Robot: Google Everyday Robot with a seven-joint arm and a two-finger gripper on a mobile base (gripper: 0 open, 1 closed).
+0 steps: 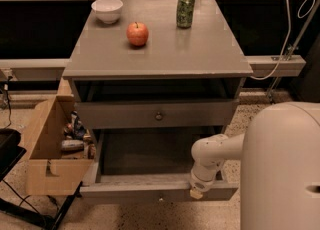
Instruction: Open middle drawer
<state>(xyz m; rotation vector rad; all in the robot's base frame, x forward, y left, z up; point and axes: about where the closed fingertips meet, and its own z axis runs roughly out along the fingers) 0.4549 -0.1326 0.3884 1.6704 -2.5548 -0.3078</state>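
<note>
The grey cabinet [160,49] has a taller drawer front with a round knob [159,116] under its top. Below it the middle drawer [125,192], wide and shallow, stands pulled far out, and I see its bare inside [145,154]. Its small knob [160,200] shows at the lower edge of the front. The lowest drawer is hidden beneath it. My gripper [196,192] hangs from the white arm [212,154] and rests at the drawer's front panel, right of centre, away from the knob.
On the cabinet top stand a white bowl [107,10], a red apple [137,33] and a green can [185,10]. An open cardboard box [47,149] with cans sits left of the cabinet. My white body [282,169] fills the lower right. A cable [285,34] hangs at right.
</note>
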